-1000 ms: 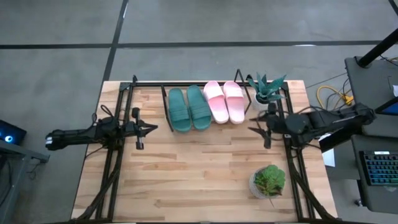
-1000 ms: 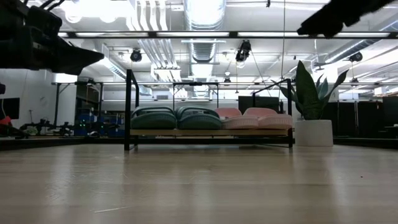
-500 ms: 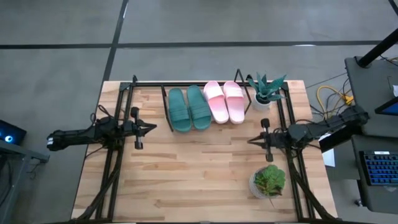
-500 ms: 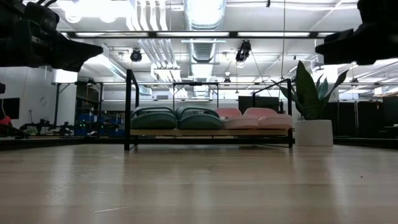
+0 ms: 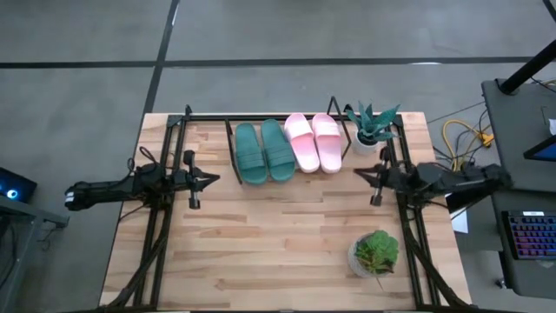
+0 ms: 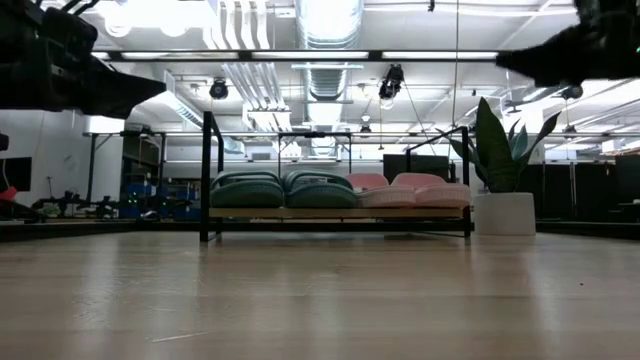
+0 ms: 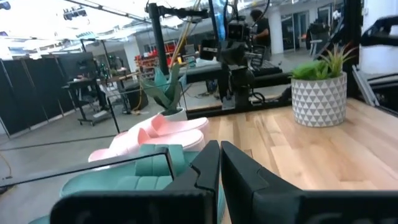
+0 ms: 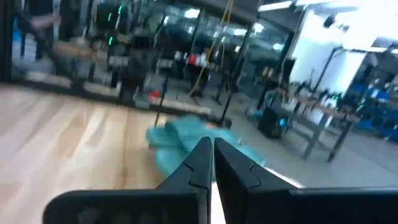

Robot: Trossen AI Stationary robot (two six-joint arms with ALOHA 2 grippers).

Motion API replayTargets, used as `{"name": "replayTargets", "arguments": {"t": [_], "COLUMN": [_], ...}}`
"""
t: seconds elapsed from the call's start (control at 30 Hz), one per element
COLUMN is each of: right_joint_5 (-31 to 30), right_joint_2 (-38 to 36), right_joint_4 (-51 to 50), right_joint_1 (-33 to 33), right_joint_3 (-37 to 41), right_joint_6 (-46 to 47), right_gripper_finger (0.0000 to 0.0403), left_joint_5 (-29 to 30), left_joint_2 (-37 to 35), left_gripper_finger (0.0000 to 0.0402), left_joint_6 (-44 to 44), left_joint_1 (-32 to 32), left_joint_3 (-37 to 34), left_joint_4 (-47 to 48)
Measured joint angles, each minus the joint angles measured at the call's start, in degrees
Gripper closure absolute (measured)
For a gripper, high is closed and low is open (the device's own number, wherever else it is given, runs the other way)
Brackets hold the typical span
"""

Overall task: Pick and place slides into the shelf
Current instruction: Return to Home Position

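Looking straight down from overhead and level from low at six o'clock, sharing the shelf (image 5: 261, 116) at twelve.

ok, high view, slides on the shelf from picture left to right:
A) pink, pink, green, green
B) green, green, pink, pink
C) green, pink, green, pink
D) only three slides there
B: on the shelf the two green slides lie side by side on the picture's left, and the two pink slides lie to their right, nearest the spiky potted plant.
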State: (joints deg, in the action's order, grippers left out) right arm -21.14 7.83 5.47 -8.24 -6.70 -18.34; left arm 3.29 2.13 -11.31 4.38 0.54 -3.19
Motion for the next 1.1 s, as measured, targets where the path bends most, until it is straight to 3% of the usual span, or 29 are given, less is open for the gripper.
{"name": "replayTargets", "arguments": {"t": [0.13,0.2,0.4,0.53,0.83,1.1], "right_joint_5": [2.45,4.11,19.16,14.15,13.51,10.75], "right_joint_2": [-7.43,-7.77,-6.48,-7.01,-6.62,-6.65], "right_joint_4": [-5.17,-7.59,-5.94,-6.91,-3.89,-3.52], "right_joint_1": [-0.08,-0.07,0.01,0.06,0.62,3.8], "right_joint_3": [-0.61,0.16,0.73,2.34,6.14,6.14], "right_joint_6": [0.4,2.12,3.63,4.69,10.31,9.75], "right_gripper_finger": [0.0395,0.0395,0.0395,0.0395,0.0395,0.0395], "left_joint_5": [-0.02,0.0,-0.11,-1.46,-6.33,-6.43], "left_joint_2": [-0.05,0.04,-0.29,-0.46,-0.46,0.24], "left_gripper_finger": [0.0402,0.0402,0.0402,0.0402,0.0402,0.0402], "left_joint_6": [0.36,0.42,0.62,1.97,6.29,12.4], "left_joint_1": [-0.02,0.0,-0.09,-0.09,-0.09,-0.09], "left_joint_3": [0.0,0.0,0.02,0.07,0.0,-0.09], "left_joint_4": [-0.16,-0.26,-0.49,-0.44,-0.37,1.76]}}
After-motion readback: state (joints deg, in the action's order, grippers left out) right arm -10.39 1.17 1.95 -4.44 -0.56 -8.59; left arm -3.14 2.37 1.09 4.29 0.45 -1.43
